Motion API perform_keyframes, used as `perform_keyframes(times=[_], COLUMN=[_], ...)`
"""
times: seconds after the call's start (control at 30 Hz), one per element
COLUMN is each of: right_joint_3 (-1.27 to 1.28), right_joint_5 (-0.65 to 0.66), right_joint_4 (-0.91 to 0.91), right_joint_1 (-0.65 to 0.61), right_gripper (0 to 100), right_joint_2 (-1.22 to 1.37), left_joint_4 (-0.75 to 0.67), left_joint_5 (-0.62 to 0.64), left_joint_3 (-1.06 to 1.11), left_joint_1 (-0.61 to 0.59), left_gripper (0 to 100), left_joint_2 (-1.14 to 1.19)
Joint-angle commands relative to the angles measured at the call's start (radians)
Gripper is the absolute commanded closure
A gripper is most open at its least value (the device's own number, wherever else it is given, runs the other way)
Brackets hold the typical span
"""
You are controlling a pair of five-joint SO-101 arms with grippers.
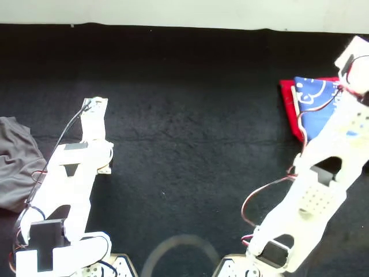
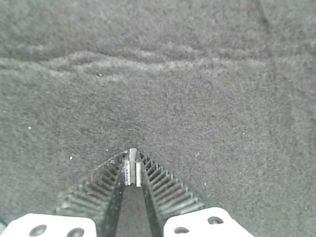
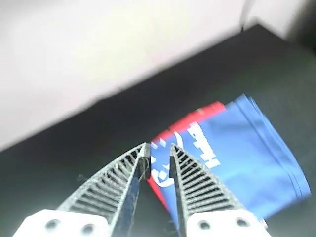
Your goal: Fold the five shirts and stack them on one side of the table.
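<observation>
Your left pincer (image 2: 132, 170) has its fingers pressed together on nothing, low over the black felt-covered counter (image 1: 190, 115). Your right pincer (image 3: 159, 154) stands slightly parted and empty above the folded blue printed shirt (image 3: 237, 153). That shirt lies on the folded red shirt (image 3: 205, 112) at the counter's right side (towards the far edge). The crumpled grey shirt (image 1: 17, 161) lies at the counter's left edge

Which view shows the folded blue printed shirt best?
Right wrist view: the folded blue printed shirt shows nearly whole, atop a red shirt. In the high view the right arm covers part; the left wrist view faces table.
</observation>
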Motion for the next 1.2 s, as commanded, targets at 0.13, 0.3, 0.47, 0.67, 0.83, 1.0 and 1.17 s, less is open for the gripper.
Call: perform_keyframes(times=[0.13,0.3,0.47,0.67,0.83,1.0,1.17], right_joint_3=[-0.088,-0.088,-0.088,0.101,0.627,1.113,1.615], right_joint_5=[0.011,0.011,0.011,0.011,0.008,0.008,0.005], right_joint_4=[0.013,0.013,0.013,0.013,0.01,-0.033,-0.252], right_joint_1=[-0.206,-0.323,-0.344,-0.346,-0.346,-0.366,-0.423], right_gripper=[92.3,92.3,92.3,92.3,92.3,92.3,92.3], right_joint_2=[-0.351,-0.47,-0.53,-0.688,-0.911,-1.087,-1.253], left_joint_4=[-0.023,-0.023,-0.023,-0.023,-0.023,-0.023,-0.023], left_joint_5=[-0.006,-0.006,-0.006,-0.006,-0.006,-0.006,-0.006], left_joint_3=[-0.001,-0.001,-0.001,-0.001,-0.001,-0.001,-0.001], left_joint_1=[-0.007,-0.007,-0.007,-0.007,-0.007,-0.007,-0.007], left_gripper=[99,99,99,99,99,99,99], left_joint_2=[-0.01,-0.01,-0.01,-0.01,-0.01,-0.01,-0.01])
